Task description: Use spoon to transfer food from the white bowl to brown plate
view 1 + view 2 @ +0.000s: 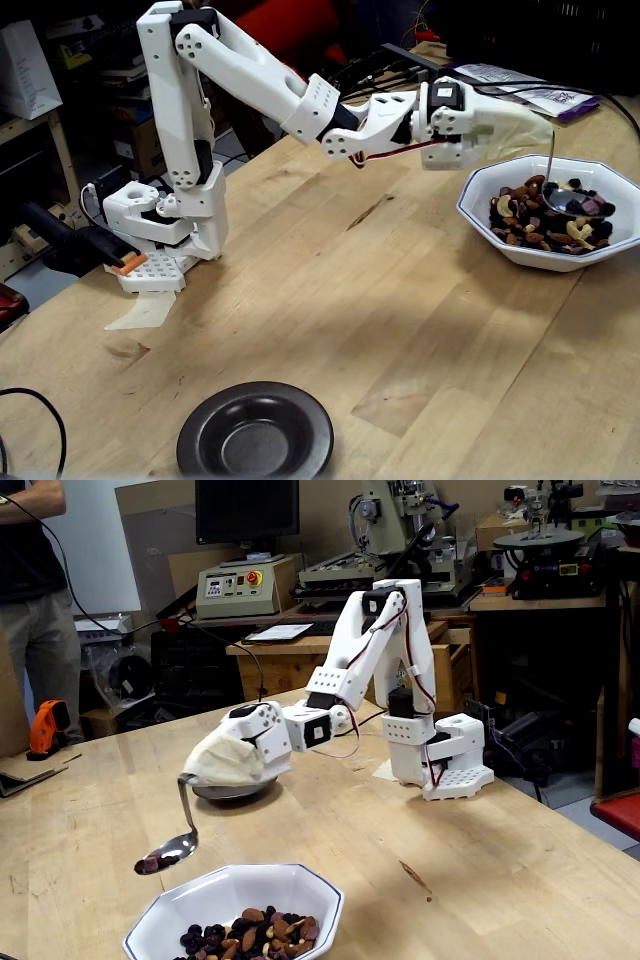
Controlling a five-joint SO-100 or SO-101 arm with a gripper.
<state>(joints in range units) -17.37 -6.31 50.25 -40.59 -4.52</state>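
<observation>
My gripper [535, 120] [196, 774] is wrapped in beige tape and shut on the spoon [568, 200] [172, 848], whose handle hangs down from it. A few dark pieces of food [152, 862] lie in the spoon. In one fixed view the spoon hovers above the table just left of the white bowl [300, 888], outside its rim. In the other it appears over the white bowl [480, 205]. More food [535, 215] [250, 932] fills the bowl. The brown plate [205, 425] sits near the table's front edge, and only its edge [238, 792] shows behind the gripper.
The arm's white base [160, 225] [440, 760] stands on the wooden table. Papers [520, 85] and cables lie at the far right corner. A person [30, 580] stands at the left beside an orange tool [45, 725]. Benches with machines fill the background.
</observation>
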